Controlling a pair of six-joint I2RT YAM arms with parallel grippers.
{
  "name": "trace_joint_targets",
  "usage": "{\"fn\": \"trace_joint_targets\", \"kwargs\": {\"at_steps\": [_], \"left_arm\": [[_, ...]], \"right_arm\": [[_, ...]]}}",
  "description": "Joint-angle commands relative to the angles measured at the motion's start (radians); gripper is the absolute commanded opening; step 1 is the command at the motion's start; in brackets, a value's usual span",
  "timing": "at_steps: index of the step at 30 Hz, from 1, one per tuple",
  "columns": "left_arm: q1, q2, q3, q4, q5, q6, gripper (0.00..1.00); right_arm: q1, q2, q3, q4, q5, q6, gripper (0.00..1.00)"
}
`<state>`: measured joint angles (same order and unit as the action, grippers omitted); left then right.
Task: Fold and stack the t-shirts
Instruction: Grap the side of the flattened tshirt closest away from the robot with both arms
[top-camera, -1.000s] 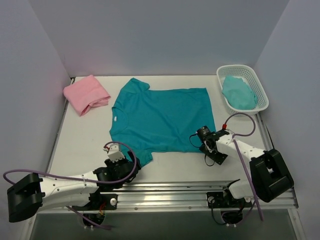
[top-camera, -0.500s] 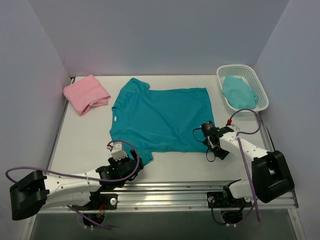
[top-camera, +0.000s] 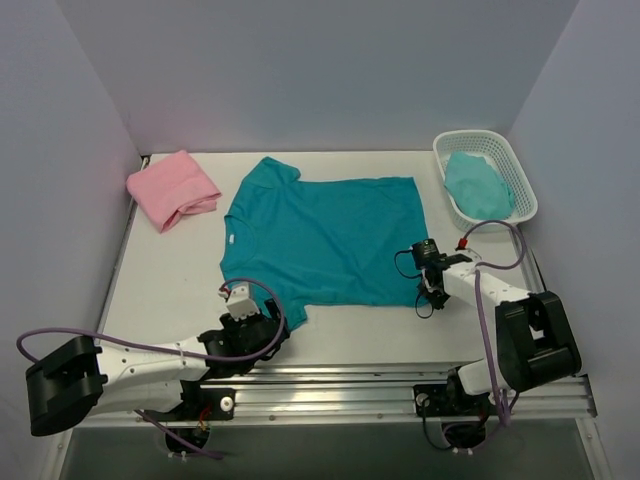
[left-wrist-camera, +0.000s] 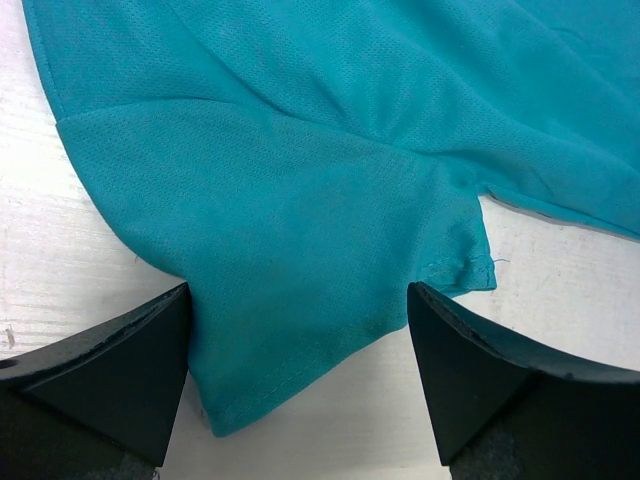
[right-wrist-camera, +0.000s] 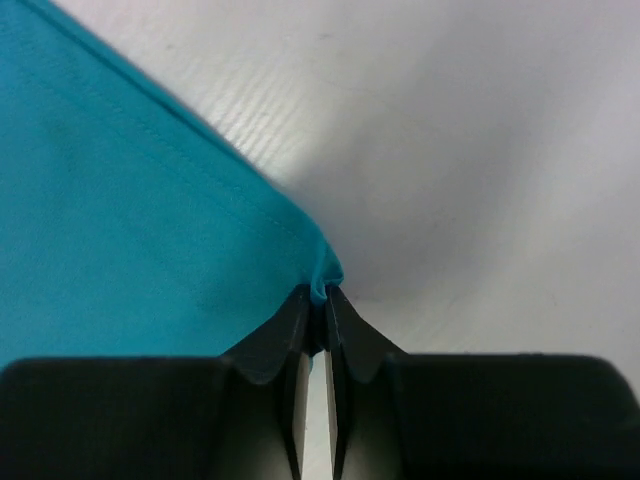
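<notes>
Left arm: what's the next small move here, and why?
Probably shut the left gripper. Its open fingers straddle the near sleeve edge of the teal t-shirt, with cloth lying between them. The right gripper is shut on the shirt's hem corner, so with both ends pinched the fold could likely begin.

The teal t-shirt (top-camera: 320, 240) is lying spread flat, collar pointing left; the pink t-shirt (top-camera: 172, 188) is sitting folded, far-left of it.
</notes>
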<state>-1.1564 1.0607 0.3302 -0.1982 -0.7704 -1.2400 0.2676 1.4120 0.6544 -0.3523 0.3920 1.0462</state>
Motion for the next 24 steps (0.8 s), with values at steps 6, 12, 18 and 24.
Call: {"fn": "trace_joint_targets", "kwargs": {"at_steps": [6, 12, 18, 24], "left_arm": [[0.003, -0.002, 0.047, -0.064, -0.013, -0.050, 0.87], [-0.016, 0.060, 0.102, -0.346, -0.033, -0.295, 0.82], [-0.031, 0.231, 0.144, -0.316, 0.006, -0.338, 0.65], [-0.057, 0.275, 0.155, -0.228, 0.043, -0.338, 0.12]], "right_arm": [[-0.011, 0.030, -0.027, 0.006, -0.051, -0.028, 0.00], [-0.011, 0.021, -0.029, 0.018, -0.047, -0.035, 0.00], [-0.011, 0.051, -0.024, 0.035, -0.059, -0.048, 0.00], [-0.011, 0.039, -0.025, 0.021, -0.041, -0.054, 0.00]]}}
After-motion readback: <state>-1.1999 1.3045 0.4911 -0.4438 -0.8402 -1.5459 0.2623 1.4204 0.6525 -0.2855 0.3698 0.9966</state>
